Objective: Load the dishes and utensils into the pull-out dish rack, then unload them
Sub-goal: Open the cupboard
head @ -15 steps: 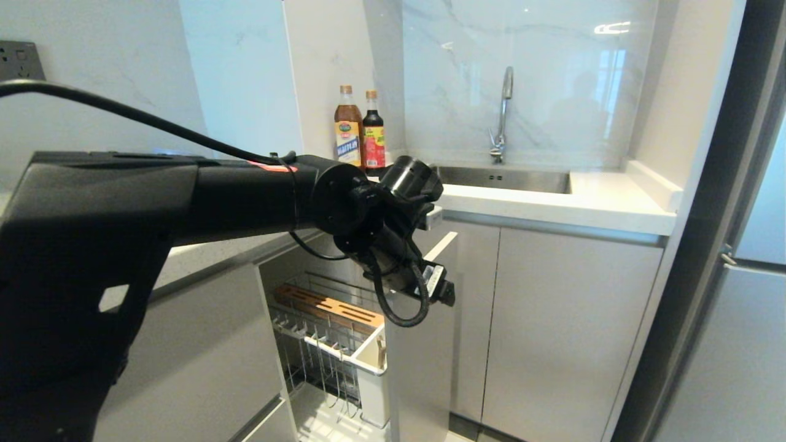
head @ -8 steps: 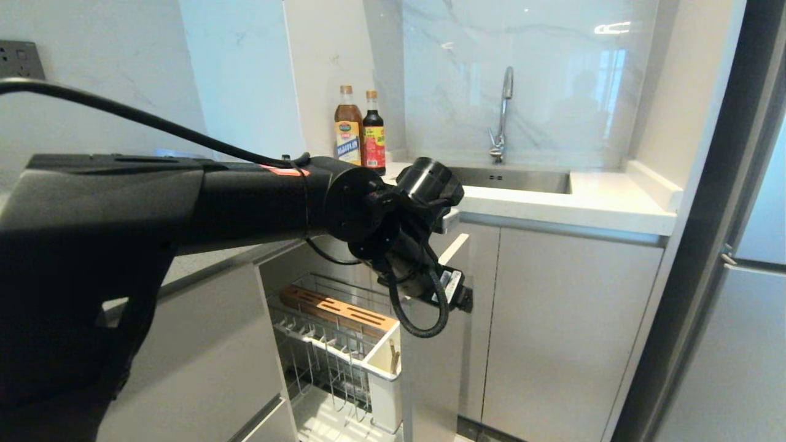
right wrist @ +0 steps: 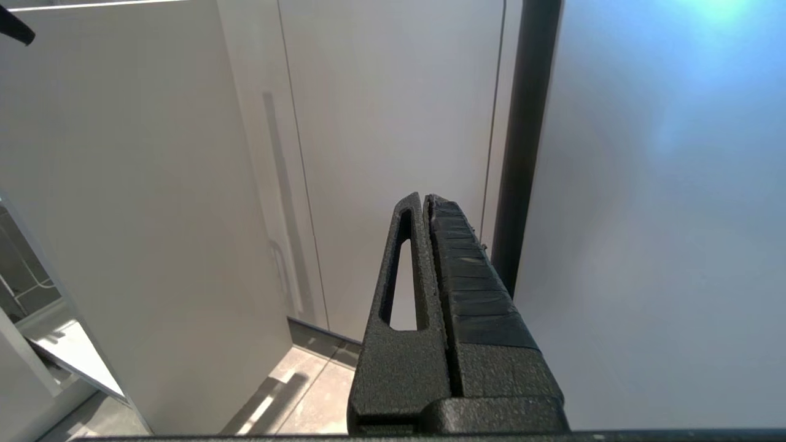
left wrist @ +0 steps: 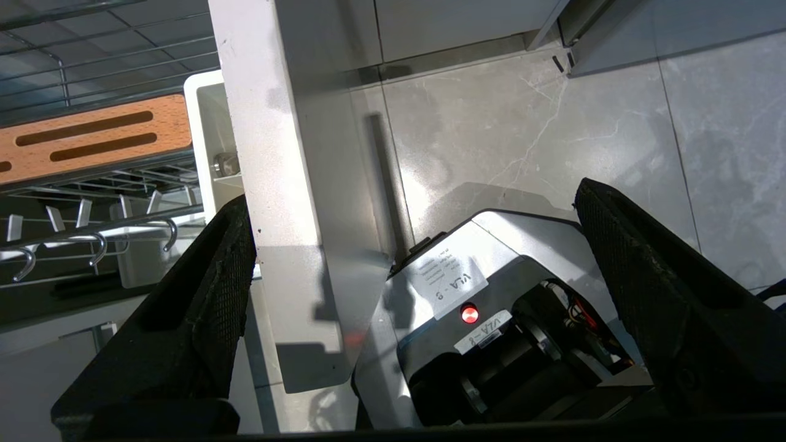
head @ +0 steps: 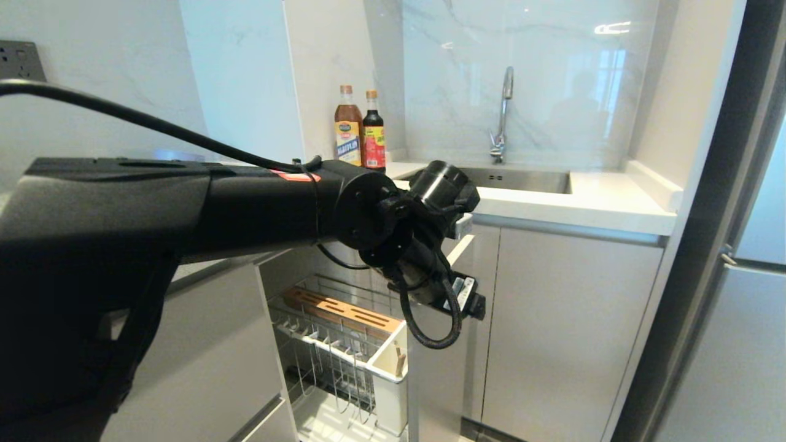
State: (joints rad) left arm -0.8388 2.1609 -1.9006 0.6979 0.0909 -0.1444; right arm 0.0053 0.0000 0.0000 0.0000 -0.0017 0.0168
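Left arm reaches across the head view, its left pincer (left wrist: 405,258) spread wide and straddling the top edge of the pale front panel (left wrist: 276,141), nothing clamped. One finger (left wrist: 202,294) sits on the basket side of the panel, the other on the floor side; contact with the panel can't be told.

Pull-out dish rack (head: 344,344) stands part-way out of the cabinet, below the worktop (head: 571,209): wire basket, slotted wooden strip (head: 341,310), white utensil cup (head: 390,362) at the front corner. No pink dishes, chopsticks or fork show in any view.

Step in hand looks like drawing the rack out by its panel. To do it well: keep the inner finger hooked behind the panel edge, pull straight along the slide line, no sideways drag that could jam the runners, keep the wrist cable off the wire hooks.

Right pincer (right wrist: 430,209) hangs clenched, empty, facing cabinet doors, parked.
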